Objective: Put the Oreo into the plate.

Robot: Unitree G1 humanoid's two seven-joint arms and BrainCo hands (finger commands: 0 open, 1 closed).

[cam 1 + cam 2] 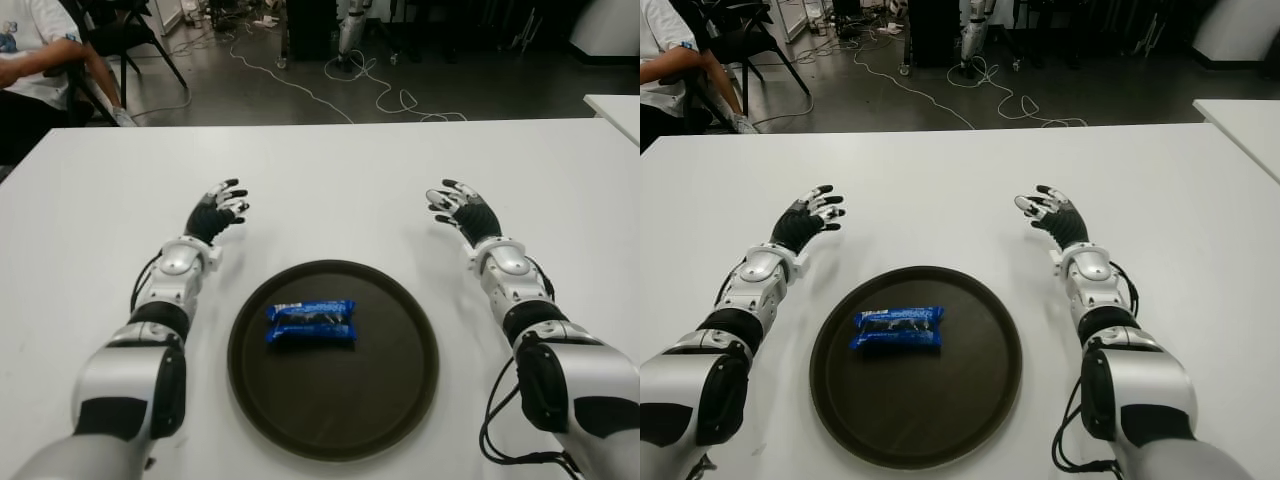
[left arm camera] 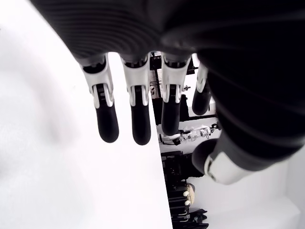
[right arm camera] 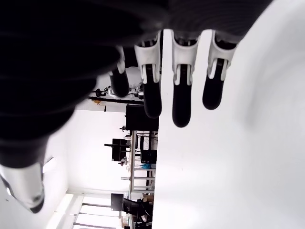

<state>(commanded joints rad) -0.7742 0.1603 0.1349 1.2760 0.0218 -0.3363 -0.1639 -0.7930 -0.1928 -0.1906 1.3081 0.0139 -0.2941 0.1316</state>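
Note:
A blue Oreo packet point(image 1: 311, 323) lies flat inside the round dark plate point(image 1: 400, 400), left of the plate's middle. My left hand point(image 1: 222, 207) shows beyond the plate's far left side, over the white table, with its fingers point(image 2: 106, 125) spread and nothing in them. My right hand point(image 1: 456, 205) mirrors it beyond the plate's far right side, fingers point(image 3: 181, 109) also spread and holding nothing. Neither hand touches the plate or the packet.
The white table point(image 1: 330, 180) stretches past both hands to its far edge. A second white table's corner point(image 1: 615, 108) stands at the right. A seated person point(image 1: 25, 60) and chair are at the far left, with cables point(image 1: 350, 85) on the floor behind.

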